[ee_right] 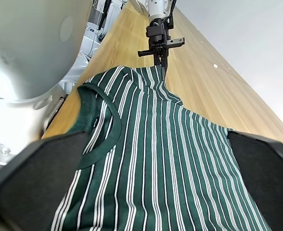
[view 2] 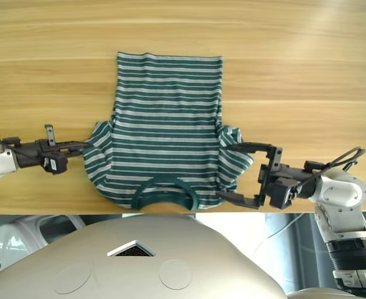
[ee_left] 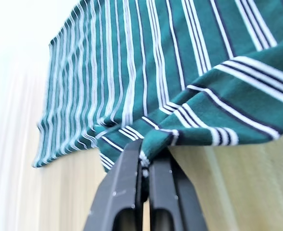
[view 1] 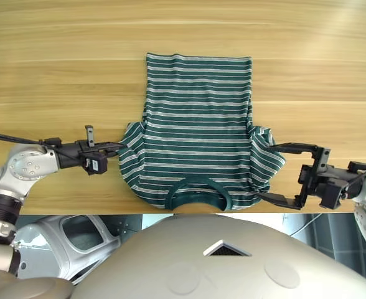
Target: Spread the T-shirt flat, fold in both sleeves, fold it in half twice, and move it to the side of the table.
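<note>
Lying T-shirt (view 1: 198,124), collar (view 1: 197,194) near, hem (view 1: 198,58) far

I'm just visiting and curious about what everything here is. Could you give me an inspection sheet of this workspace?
Surface: wooden table, light planks.
Job's things: green striped T-shirt lying flat, collar toward the robot.
Clutter: nothing seen.
Claws: left claw shut on the left sleeve; right claw open, its fingers on either side of the right sleeve.
Cables: black cable looping by the right wrist.
Surroundings: a pale grey-white object beyond the table's near edge, at the left.
</note>
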